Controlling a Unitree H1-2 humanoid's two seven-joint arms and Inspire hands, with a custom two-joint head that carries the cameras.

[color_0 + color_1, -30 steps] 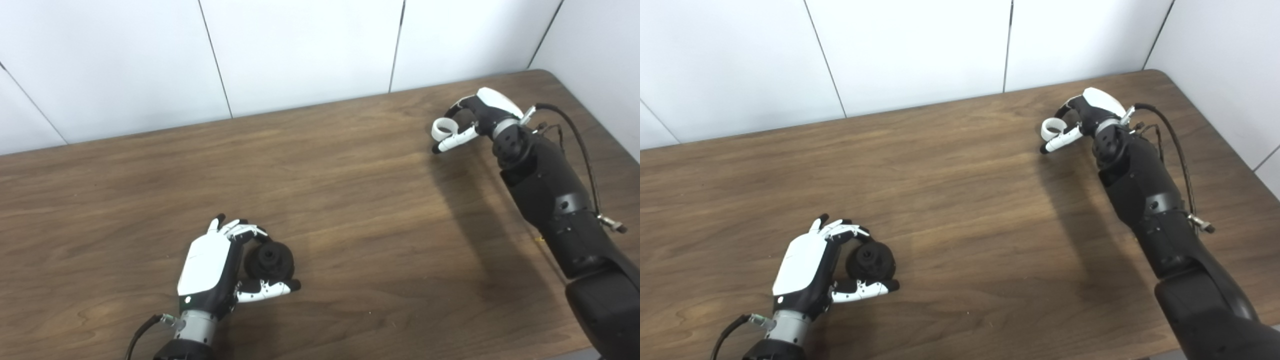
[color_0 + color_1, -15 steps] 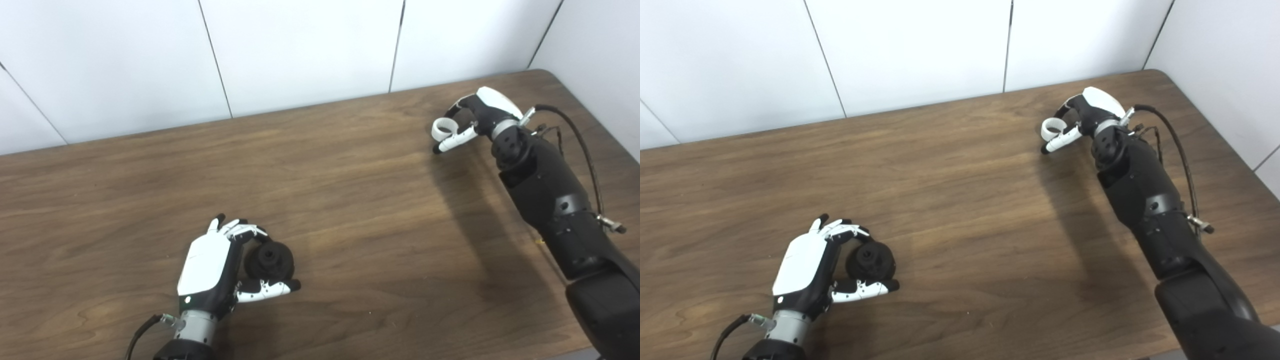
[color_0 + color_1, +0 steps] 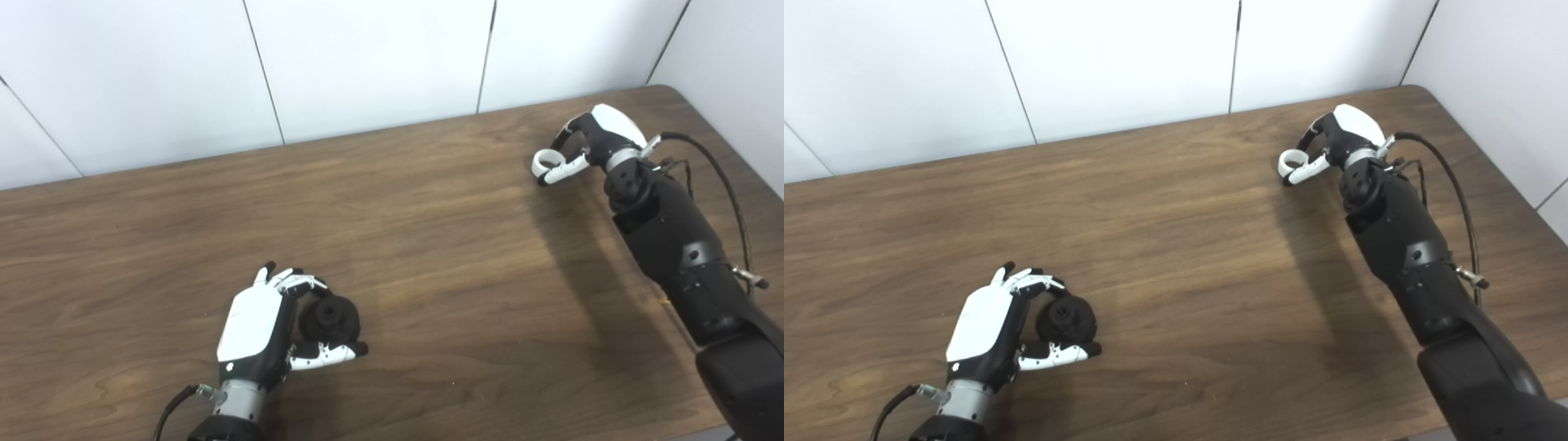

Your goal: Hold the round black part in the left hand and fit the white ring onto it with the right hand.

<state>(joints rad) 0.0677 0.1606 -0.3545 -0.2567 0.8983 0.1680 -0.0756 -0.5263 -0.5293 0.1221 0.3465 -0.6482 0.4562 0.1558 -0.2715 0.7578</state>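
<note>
Left hand (image 3: pixel 260 334) closed around round black part (image 3: pixel 329 318), low near tabletop (image 3: pixel 429 245) front. Right hand (image 3: pixel 588 138) pinching white ring (image 3: pixel 547 161) at far right, well apart.

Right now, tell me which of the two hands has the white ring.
The right hand, far out near the table's back right corner, is shut on the white ring. The left hand, near the front edge, holds the round black part instead.
</note>
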